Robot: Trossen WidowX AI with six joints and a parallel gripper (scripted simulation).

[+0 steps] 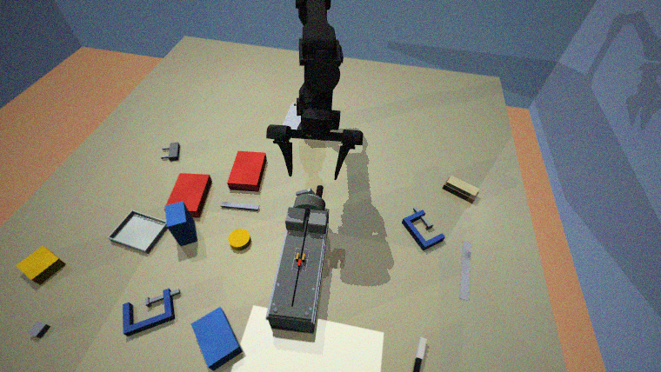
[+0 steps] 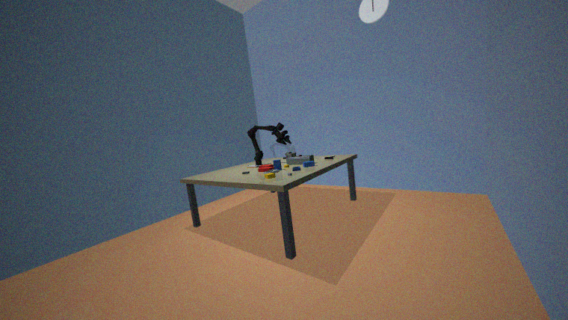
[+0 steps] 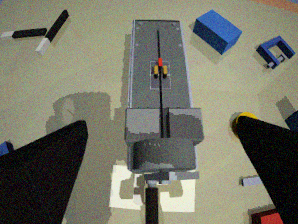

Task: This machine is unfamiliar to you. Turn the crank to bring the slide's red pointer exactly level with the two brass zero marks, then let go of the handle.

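Note:
The grey machine (image 1: 308,288) (image 2: 298,161) (image 3: 144,45) stands on the table with its slotted top up. The slide's red pointer (image 1: 299,262) (image 3: 160,62) shows at the slot, slightly off the two brass zero marks on the side away from the crank; its exact tip is too small to make out. One brass mark (image 1: 303,256) (image 3: 165,71) is on one side of the slot, its twin (image 1: 297,256) (image 3: 155,71) on the other. The crank's dark handle (image 1: 319,190) (image 3: 151,205) sticks out at the arm's end. My gripper (image 1: 313,177) (image 3: 164,125) is open and empty, raised above the handle, apart from it.
Left of the machine in the top view are red blocks (image 1: 247,169) (image 1: 188,193), an upright blue block (image 1: 183,226), a yellow disc (image 1: 238,238), a tray (image 1: 110,237) and a blue clamp (image 1: 149,322). Another blue clamp (image 1: 411,229) lies on the right.

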